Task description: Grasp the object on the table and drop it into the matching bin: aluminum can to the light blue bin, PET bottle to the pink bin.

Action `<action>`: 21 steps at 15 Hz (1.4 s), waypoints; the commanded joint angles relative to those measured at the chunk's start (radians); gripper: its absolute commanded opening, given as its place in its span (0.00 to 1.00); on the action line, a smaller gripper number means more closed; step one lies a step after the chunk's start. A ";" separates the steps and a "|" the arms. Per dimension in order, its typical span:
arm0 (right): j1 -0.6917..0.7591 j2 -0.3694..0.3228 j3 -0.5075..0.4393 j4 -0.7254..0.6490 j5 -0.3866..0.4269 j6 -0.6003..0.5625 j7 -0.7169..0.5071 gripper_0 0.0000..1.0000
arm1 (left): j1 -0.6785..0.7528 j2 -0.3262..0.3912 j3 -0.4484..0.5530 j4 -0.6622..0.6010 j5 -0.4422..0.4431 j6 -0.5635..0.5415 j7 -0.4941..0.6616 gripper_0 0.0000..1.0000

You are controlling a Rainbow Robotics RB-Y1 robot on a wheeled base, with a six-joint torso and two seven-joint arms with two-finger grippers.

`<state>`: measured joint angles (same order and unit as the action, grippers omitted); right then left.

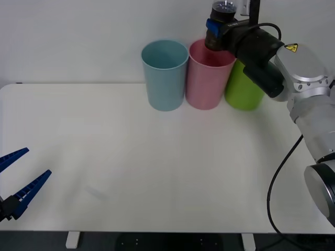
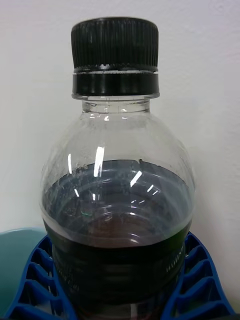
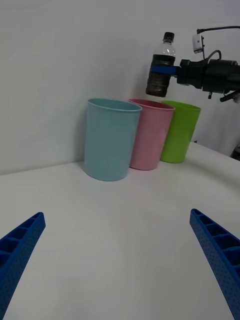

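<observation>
Front view
Table [image 1: 131, 172]: white top, three bins in a row at its far edge.
Light blue bin [image 1: 165, 75]: leftmost of the row, touching or just beside the pink one.
Pink bin [image 1: 209, 76]: middle of the row, open mouth upward.
Lime green bin [image 1: 243, 86]: rightmost, partly behind the right arm.
Right gripper [image 1: 214, 29]: raised over the pink bin's mouth, blue fingers clamped on the PET bottle [image 1: 221, 23].
PET bottle: upright, cap toward the camera, in the air above the pink bin's rim.
Left gripper [image 1: 18, 175]: raised at the table's near left corner, fingers spread wide, holding nothing.

Right wrist view
PET bottle [image 2: 117, 200]: black ribbed cap, clear shoulder, dark label below; held between both blue fingers [image 2: 35, 285].
Light blue bin [image 2: 17, 250]: part of its rim shows beside the fingers.

Left wrist view
Left fingers [image 3: 20, 250]: far apart, over bare table.
PET bottle [image 3: 161, 67]: upright, gripped at mid-body by the right gripper [image 3: 165, 71], above the pink bin [image 3: 150, 134].
Light blue bin [image 3: 111, 137]: nearest.
Lime green bin [image 3: 179, 131]: farthest.
</observation>
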<state>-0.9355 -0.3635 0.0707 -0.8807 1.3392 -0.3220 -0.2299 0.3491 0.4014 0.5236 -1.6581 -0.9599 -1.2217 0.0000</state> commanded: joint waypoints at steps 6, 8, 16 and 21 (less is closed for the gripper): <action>0.001 0.001 0.001 -0.001 -0.008 -0.003 0.009 1.00 | 0.000 0.000 0.000 0.000 0.000 0.000 0.000 1.00; 0.001 0.001 0.001 0.000 -0.009 -0.012 0.020 1.00 | 0.000 0.000 0.000 0.000 0.000 0.000 0.000 1.00; 0.107 -0.003 -0.009 -0.155 -0.054 -0.026 0.038 1.00 | 0.000 0.000 0.000 0.000 0.000 0.000 0.000 1.00; 0.284 -0.045 -0.008 -0.397 -0.061 -0.035 0.029 1.00 | 0.000 0.000 0.000 0.000 0.000 0.000 0.000 1.00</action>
<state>-0.6786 -0.4002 0.0627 -1.2429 1.2820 -0.3531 -0.1996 0.3490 0.4014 0.5236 -1.6581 -0.9599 -1.2217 0.0000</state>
